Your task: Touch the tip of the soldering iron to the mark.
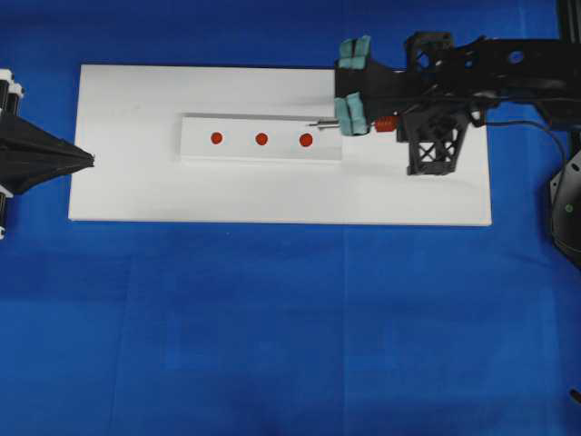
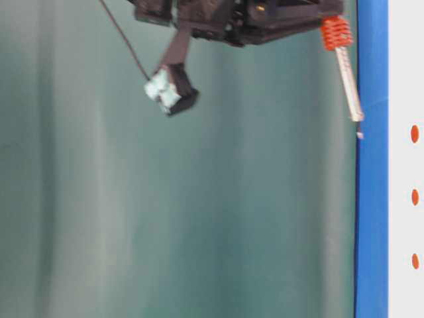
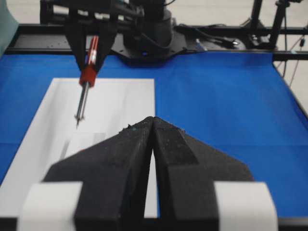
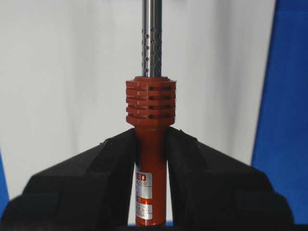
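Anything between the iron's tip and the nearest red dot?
No. In the overhead view only bare white strip separates the soldering iron tip from the nearest red dot.

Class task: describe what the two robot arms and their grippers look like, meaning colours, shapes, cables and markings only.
Both arms are black. The right arm shows an open lattice bracket, a thin black cable, and teal pads on its gripper. The left gripper has wedge-shaped, matte black fingers meeting in a point, with white tape bands near their bases.
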Robot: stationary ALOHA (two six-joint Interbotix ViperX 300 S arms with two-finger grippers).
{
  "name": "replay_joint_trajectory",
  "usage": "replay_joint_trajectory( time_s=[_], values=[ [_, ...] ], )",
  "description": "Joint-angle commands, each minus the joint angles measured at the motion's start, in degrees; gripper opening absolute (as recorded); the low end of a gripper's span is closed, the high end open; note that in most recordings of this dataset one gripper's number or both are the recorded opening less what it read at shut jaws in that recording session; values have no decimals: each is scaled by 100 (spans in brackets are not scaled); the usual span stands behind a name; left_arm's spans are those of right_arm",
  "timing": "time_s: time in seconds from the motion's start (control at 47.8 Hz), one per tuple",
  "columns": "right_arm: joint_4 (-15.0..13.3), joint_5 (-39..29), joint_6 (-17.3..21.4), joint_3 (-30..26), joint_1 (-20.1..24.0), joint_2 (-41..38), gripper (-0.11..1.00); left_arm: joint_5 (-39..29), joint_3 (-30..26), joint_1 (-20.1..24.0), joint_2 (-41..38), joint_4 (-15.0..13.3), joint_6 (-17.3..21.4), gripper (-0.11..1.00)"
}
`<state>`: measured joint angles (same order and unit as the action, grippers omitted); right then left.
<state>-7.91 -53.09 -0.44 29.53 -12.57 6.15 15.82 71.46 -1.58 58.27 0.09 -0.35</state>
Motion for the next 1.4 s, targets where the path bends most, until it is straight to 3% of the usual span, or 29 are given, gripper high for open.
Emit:
replay_joint_trajectory(
  time_s=[0.0, 0.398, 1.381],
  values=[
    [-9, 105, 0, -44, -9, -88, 6, 18, -53, 18, -18, 9, 0, 0],
    [-9, 396, -44, 35, -79, -536, 6, 0, -53, 18, -18, 9, 0, 0],
    [9, 431, -62, 97, -88, -571, 6, 0, -53, 18, -18, 0, 9, 0]
  ],
)
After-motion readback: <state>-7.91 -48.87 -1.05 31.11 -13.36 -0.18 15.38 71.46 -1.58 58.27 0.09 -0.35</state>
